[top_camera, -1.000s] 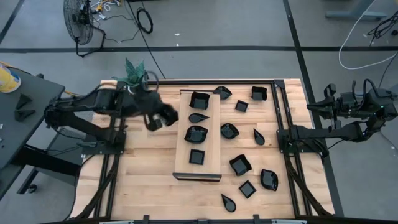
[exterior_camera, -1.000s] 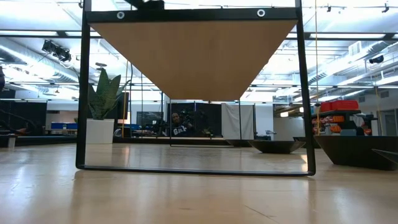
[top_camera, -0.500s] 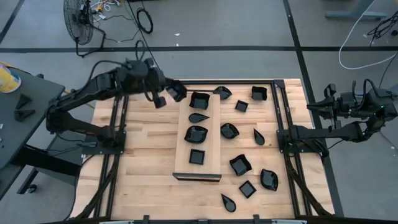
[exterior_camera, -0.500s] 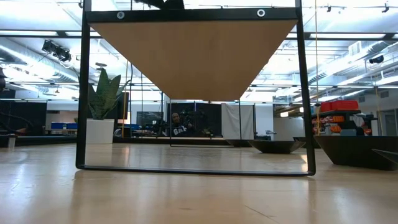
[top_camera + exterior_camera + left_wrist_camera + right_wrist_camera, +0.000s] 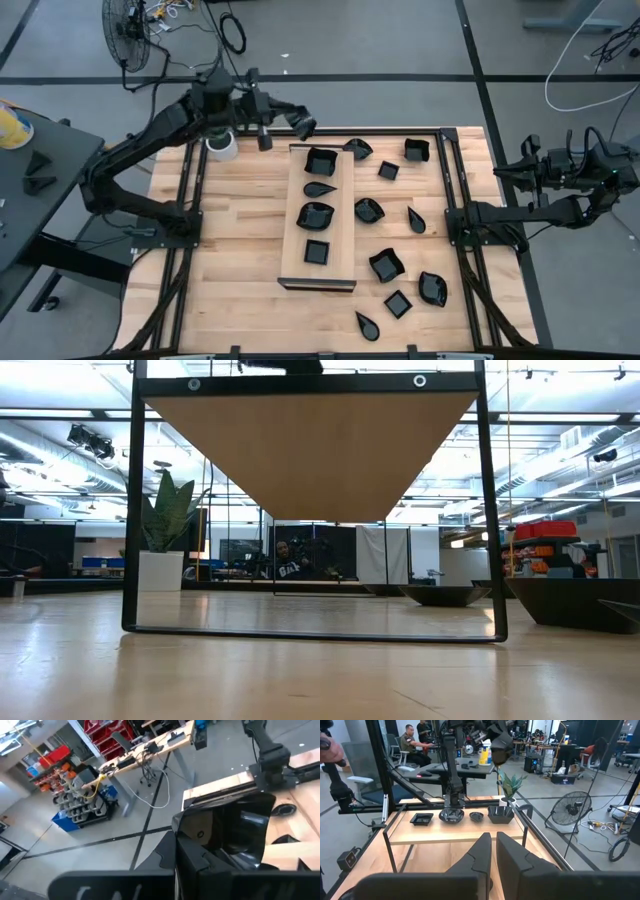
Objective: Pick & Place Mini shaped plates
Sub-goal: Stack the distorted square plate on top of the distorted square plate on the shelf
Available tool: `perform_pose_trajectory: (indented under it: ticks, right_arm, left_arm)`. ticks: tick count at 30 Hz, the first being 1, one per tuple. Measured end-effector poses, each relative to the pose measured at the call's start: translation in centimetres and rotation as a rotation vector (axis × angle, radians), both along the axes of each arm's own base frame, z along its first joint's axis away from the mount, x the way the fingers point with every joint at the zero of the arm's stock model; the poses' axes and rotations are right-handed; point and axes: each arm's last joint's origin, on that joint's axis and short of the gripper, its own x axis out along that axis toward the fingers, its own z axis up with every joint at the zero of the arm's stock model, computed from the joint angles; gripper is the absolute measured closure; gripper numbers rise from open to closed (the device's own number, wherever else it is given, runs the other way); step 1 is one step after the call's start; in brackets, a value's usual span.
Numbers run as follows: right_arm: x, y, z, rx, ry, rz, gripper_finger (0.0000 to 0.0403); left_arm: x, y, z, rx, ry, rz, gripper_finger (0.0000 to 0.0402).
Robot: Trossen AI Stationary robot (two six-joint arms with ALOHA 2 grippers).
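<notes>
Even, bright overhead light fills the scene; shadows on the wooden surface [image 5: 240,230] are soft and faint. Ceiling lights [image 5: 560,445] glare in the low view. The left wrist view is motion-blurred, its near foreground out of focus.

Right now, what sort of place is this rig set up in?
Likely an open robotics lab or workshop: a floor fan and loose cables on bare concrete, red parts bins on shelving, and people at desks.

Overhead view straight down, low view level across table [image 5: 240,250], wrist views along their arms.
</notes>
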Motion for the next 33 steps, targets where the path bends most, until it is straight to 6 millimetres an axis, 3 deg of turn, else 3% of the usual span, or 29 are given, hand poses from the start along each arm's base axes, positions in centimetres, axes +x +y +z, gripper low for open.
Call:
perform_pose_trajectory:
  ticks: [6, 18, 28, 33]
  right_arm:
    - [0.0, 0.0, 0.0, 0.0, 0.0, 0.0, 0.0369]
    - [0.0, 0.0, 0.0, 0.0, 0.0, 0.0, 0.0369]
    - [0.0, 0.0, 0.0, 0.0, 0.0, 0.0, 0.0369]
    - [0.0, 0.0, 0.0, 0.0, 0.0, 0.0, 0.0369]
  left_arm:
    - [1.7, 2.3, -2.2, -0.095, 0.054, 0.024, 0.04]
    - [3.5, 4.7, -5.3, -0.362, 0.07, -0.065, 0.04]
    - [4.5, 5.4, -6.8, -0.926, -0.065, 0.161, 0.0399]
    - [4.4, 5.3, -7.2, -1.104, -0.099, 0.262, 0.0399]
